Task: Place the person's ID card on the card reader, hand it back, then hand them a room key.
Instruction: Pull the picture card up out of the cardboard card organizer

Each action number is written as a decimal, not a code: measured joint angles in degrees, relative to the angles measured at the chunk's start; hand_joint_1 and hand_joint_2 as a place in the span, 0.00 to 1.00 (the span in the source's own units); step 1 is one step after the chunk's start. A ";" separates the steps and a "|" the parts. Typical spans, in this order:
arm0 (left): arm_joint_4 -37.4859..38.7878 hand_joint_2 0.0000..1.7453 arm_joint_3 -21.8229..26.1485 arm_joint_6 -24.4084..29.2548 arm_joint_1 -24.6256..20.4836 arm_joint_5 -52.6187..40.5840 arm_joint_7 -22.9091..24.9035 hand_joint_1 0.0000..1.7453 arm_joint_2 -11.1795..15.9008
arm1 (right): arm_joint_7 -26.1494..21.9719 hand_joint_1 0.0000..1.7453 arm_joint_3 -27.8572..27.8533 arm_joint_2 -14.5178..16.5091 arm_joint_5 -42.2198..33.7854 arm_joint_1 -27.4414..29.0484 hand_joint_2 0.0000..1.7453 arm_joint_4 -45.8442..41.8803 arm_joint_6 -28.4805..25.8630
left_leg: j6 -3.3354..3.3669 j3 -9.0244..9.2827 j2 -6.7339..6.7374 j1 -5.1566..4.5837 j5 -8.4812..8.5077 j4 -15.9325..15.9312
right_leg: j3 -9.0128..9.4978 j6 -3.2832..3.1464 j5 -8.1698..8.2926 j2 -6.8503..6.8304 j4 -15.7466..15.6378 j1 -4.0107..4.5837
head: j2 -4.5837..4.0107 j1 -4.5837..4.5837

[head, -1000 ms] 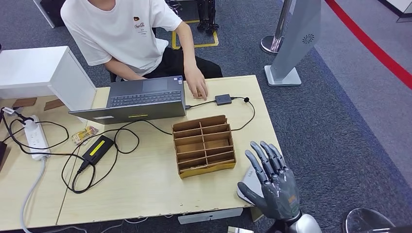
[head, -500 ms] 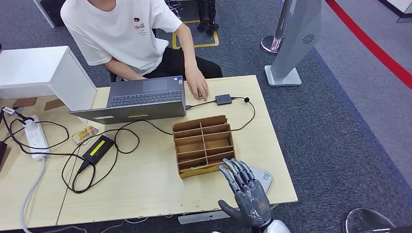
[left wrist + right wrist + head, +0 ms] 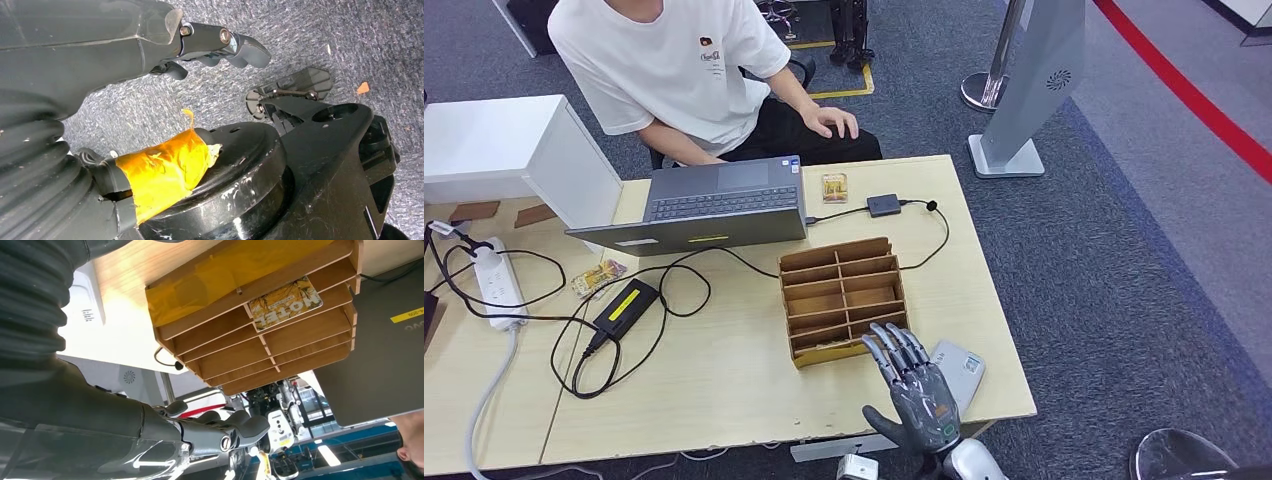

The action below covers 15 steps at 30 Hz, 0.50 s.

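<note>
- The right hand (image 3: 916, 388) hovers over the near edge of the wooden table (image 3: 724, 390), fingers spread and straight, holding nothing, just in front of the wooden slotted card rack (image 3: 844, 298).
- A grey card reader (image 3: 954, 368) lies flat just beside that hand, towards the table's near right corner.
- The ID card (image 3: 834, 187) lies on the table's far edge, between the laptop (image 3: 714, 205) and a small dark box (image 3: 884, 205).
- A room key card printed "HOTEL" (image 3: 285, 301) sits in one compartment of the rack.
- The left hand (image 3: 220, 45) hangs above grey carpet, fingers nearly straight, gripping nothing.
- The person's hand (image 3: 834, 121) rests on their lap, apart from the card.
</note>
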 joint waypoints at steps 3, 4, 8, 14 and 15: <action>0.00 1.00 0.00 0.00 -0.01 0.00 0.00 0.00 0.01 | 0.00 0.00 0.00 0.04 0.00 -0.05 1.00 0.08 0.00 | 0.00 0.00 0.00 0.00 0.00 0.00 | 0.00 0.00 0.00 0.00 0.00 0.00 | 0.00 0.00; 0.00 1.00 0.00 0.00 -0.01 0.00 0.00 0.00 0.01 | 0.00 0.00 0.00 0.04 -0.01 -0.06 1.00 0.09 0.00 | 0.00 0.00 0.00 0.00 0.00 0.00 | 0.00 0.00 0.00 0.00 0.00 0.00 | 0.00 0.00; 0.00 1.00 -0.01 -0.05 -0.09 -0.19 0.00 0.00 0.04 | -0.03 0.00 0.02 0.52 -0.14 -0.62 1.00 1.09 0.01 | 0.00 -0.01 0.00 0.00 0.00 0.00 | 0.00 0.00 0.00 0.00 0.00 0.00 | 0.01 0.00; 0.00 1.00 -0.01 -0.52 -0.38 -1.27 0.00 0.00 0.13 | -0.39 0.00 0.76 3.02 -2.02 -4.57 1.00 5.06 0.11 | 0.01 0.01 0.01 0.00 0.02 0.00 | 0.01 -0.01 0.01 0.00 0.01 0.00 | 0.01 0.00; 0.00 1.00 -0.01 -0.56 -0.39 -1.33 0.00 0.00 0.14 | -0.48 0.00 0.85 3.28 -2.03 -4.94 1.00 5.45 0.11 | 0.01 0.01 0.01 0.00 0.02 0.00 | 0.01 -0.01 0.01 0.00 0.02 0.00 | 0.01 0.00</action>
